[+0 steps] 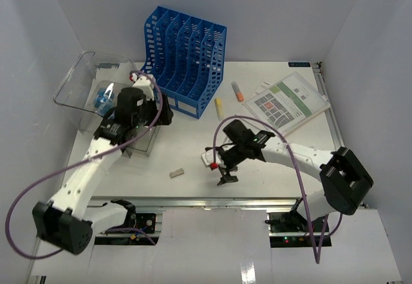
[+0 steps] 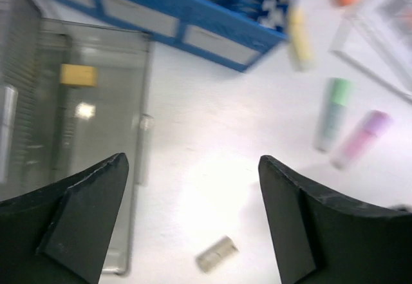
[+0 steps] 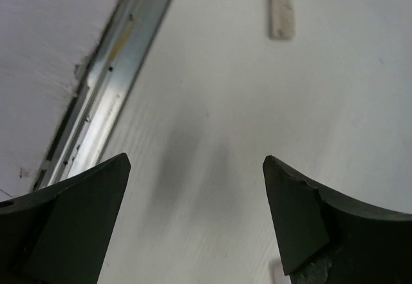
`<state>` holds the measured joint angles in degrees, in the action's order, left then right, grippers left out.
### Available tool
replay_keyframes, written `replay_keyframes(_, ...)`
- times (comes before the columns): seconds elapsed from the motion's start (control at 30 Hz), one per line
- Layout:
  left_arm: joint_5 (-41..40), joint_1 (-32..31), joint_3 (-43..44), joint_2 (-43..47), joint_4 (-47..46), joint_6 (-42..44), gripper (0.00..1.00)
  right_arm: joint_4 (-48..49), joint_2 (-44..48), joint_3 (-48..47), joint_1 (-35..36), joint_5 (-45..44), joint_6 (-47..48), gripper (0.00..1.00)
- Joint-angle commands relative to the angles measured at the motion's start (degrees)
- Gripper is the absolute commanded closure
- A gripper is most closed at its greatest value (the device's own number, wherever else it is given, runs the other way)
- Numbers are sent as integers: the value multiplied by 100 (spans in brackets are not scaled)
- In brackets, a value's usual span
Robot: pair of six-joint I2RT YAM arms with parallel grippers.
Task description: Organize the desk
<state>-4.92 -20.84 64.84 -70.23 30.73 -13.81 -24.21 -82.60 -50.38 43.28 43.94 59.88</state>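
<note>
Two empty hands over the large flat white table (image 1: 193, 149)
Both spread: left hand (image 2: 193, 160) by a clear plastic tray (image 2: 103, 123), right hand (image 3: 196, 160) near a small beige block (image 3: 281, 8).

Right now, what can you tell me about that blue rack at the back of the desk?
The blue rack is a file sorter, plastic by its look, with lattice walls and tall dividers forming a row of upright slots that seem empty. Pale label strips run along its low front edge. It stands upright at the far side of the desk, turned slightly. A yellow marker lies near one front corner; whether they touch I cannot tell.
</note>
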Motion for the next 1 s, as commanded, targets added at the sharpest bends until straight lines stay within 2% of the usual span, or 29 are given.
replay_keyframes(0.0,1435,-17,-835,1735,-160,-473,3,405,-580,-815,1281,-1166,210,9)
replay_keyframes(0.07,1283,-2,-1179,2551,43,-587,2,700,-1066,-1115,1674,-1581,-237,8)
replay_keyframes(0.2,880,-8,-1412,3539,547,-777,2,1103,-1877,-1686,2118,-2013,-697,8)
replay_keyframes(0.43,594,1,-1421,4289,1086,-1161,2,1169,-2906,-2680,2204,-2068,-1307,2)
replay_keyframes(0.57,580,-7,-1343,4495,1274,-1305,2,1164,-3144,-2809,2194,-2073,-1476,4)
replay_keyframes(0.77,360,1,-1322,4796,1497,-1438,2,1129,-3396,-2817,2124,-1956,-1619,19)
replay_keyframes(0.97,266,1,-1272,5037,1726,-1599,2,894,-3603,-2957,1956,-1784,-1743,49)
